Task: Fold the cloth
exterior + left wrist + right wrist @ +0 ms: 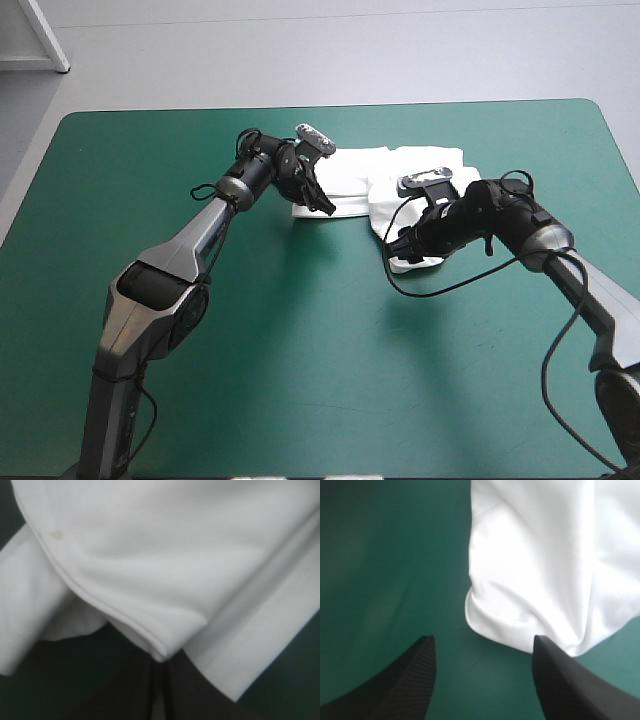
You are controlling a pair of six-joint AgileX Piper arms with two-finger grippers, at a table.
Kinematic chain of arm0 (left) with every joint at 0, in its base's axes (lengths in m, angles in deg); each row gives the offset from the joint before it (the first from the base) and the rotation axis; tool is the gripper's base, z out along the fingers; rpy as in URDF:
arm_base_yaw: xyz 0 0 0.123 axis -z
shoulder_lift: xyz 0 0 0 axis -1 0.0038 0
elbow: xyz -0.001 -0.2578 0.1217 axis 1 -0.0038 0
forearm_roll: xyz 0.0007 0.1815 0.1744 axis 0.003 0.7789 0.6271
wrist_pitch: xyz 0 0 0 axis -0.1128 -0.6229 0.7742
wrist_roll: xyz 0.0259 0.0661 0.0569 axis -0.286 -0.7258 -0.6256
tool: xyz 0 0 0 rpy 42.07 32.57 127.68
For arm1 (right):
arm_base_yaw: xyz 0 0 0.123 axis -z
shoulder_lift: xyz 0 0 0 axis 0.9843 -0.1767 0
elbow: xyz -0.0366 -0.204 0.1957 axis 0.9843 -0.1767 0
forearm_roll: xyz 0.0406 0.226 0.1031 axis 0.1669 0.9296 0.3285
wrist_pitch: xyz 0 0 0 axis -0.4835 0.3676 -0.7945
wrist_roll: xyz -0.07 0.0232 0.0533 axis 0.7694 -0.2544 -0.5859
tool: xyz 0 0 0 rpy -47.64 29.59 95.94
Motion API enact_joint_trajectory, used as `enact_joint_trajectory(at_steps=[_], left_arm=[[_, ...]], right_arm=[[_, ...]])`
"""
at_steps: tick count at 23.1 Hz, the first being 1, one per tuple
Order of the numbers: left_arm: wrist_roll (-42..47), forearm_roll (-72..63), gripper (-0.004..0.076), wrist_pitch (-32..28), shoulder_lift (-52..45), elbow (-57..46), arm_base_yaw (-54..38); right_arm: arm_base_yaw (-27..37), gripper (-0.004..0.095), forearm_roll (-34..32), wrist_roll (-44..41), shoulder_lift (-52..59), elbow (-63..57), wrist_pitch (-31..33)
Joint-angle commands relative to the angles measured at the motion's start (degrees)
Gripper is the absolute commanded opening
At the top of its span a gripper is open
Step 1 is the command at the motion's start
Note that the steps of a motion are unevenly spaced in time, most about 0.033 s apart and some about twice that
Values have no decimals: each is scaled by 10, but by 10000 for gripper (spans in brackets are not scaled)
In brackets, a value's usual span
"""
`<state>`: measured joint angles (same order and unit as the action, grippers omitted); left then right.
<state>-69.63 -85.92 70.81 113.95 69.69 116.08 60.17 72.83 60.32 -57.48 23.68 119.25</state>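
One white short-sleeved cotton T-shirt out there, lying toward the far side of the teal-green table cover, a little right of middle, half gathered into a loose, layered bundle. Two arms are working its near edge.

The left gripper has its black fingers pinched all but together, and a doubled hem of the fabric is caught right at their tips, at the shirt's near-left corner. I'd say it has that grip so the edge can be carried over the rest of the cloth.

The right gripper is spread wide with nothing in it. It hovers well above the cover at the shirt's near-right lump, with the cloth below and just ahead. My guess is it's lining up to take that corner, so both ends travel together.

The tally: one shirt, two grippers, one of them holding and one empty.
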Motion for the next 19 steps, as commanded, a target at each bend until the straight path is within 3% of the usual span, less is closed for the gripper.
enact_joint_trajectory(at_steps=[1,7,11,13,16,18,19], left_arm=[[6,-6,19,-11,-54,24,-1],[8,-8,19,-5,-56,24,-1],[8,-8,19,12,-60,25,-1],[8,-8,19,27,-60,25,-1],[8,-8,19,43,-60,28,-1],[8,-8,19,47,-60,32,-1],[8,-5,19,49,-61,36,-1]], right_arm=[[-1,536,9,16,-6,13,-35],[-37,535,-1,25,-38,13,-46],[-85,507,-68,-22,-69,13,-73],[-88,382,-115,-65,-83,13,-71],[-88,89,-129,-68,-88,13,-68],[-88,-17,-130,-67,-87,13,-75],[-88,-15,-130,-67,-85,13,-76]])
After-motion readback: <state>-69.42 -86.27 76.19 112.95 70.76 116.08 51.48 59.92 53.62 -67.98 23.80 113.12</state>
